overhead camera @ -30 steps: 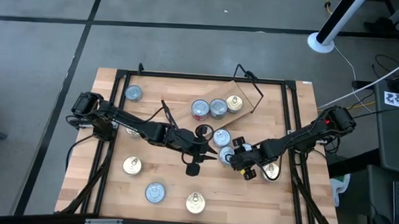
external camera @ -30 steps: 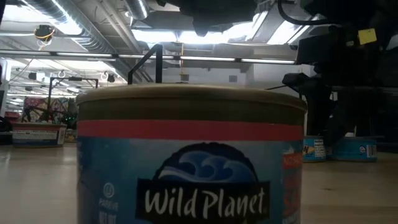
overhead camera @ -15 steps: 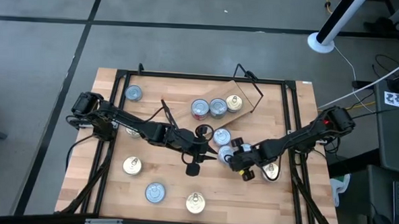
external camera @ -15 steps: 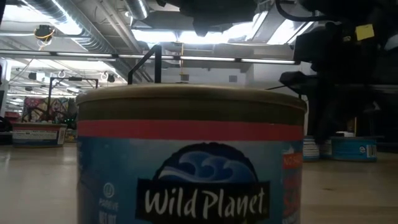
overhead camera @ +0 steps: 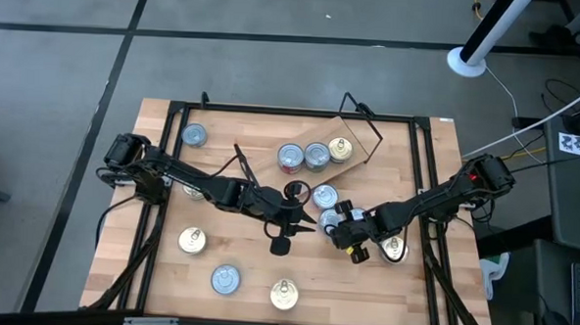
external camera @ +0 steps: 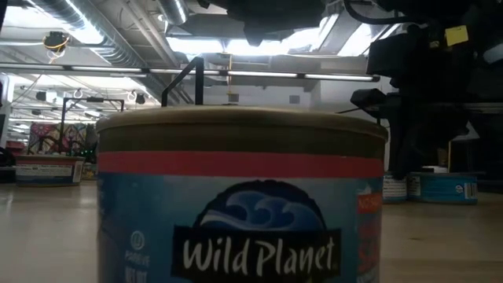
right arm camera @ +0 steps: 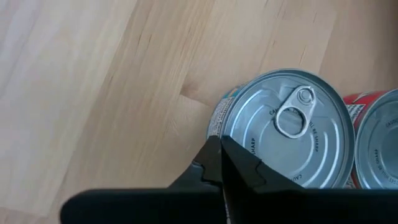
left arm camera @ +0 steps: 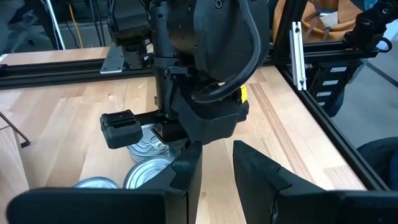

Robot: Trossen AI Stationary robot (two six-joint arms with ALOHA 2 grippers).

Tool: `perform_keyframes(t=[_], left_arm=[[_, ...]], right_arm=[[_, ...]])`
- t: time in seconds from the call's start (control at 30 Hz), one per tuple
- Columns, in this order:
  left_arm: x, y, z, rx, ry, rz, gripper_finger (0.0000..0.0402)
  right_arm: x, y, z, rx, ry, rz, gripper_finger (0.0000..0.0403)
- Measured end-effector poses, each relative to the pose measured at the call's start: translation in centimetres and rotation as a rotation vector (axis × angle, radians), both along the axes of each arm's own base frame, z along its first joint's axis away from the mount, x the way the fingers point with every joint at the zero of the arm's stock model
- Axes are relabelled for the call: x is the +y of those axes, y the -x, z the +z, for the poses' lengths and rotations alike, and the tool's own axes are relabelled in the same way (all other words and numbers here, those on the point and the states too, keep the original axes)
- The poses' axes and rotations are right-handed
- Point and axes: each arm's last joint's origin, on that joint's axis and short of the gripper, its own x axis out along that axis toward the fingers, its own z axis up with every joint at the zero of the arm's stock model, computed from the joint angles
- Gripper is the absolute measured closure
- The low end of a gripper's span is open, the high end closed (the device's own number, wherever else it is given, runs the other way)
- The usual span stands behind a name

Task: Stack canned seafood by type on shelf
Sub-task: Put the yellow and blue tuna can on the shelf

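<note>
Broadly, across the wooden tabletop [overhead camera: 242,131]: loose tins scattered near and far, with the shelf [overhead camera: 353,133] sitting skewed at the far middle and three tins on it. Just right of centre, three tins clustered together, one of them a silver-topped tin [right arm camera: 286,130] with a pull ring [right arm camera: 297,111], upright on the wood.

Probably rigid, dense for its size, smooth-walled and apt to skid on the wood. Best taken from above across the round wall, never by the ring or lid edge.

Then the right gripper [right arm camera: 221,149]: pinched fully shut, empty, tips right at that tin's rim, contact impossible to tell. Lastly the left gripper [left arm camera: 216,148]: at table centre, parted slightly, holding nothing, facing the right arm [left arm camera: 211,68].
</note>
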Motion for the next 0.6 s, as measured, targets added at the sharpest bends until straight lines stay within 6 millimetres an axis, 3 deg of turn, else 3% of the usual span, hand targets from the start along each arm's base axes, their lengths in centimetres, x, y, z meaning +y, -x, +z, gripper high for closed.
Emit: perform_keyframes(t=[0.6], left_arm=[[0.0, 0.0, 0.01, 0.005, 0.047, 0.02, 0.0315]], right_arm=[[0.09, -0.15, 0.12, -0.016, -0.044, -0.053, 0.0402]])
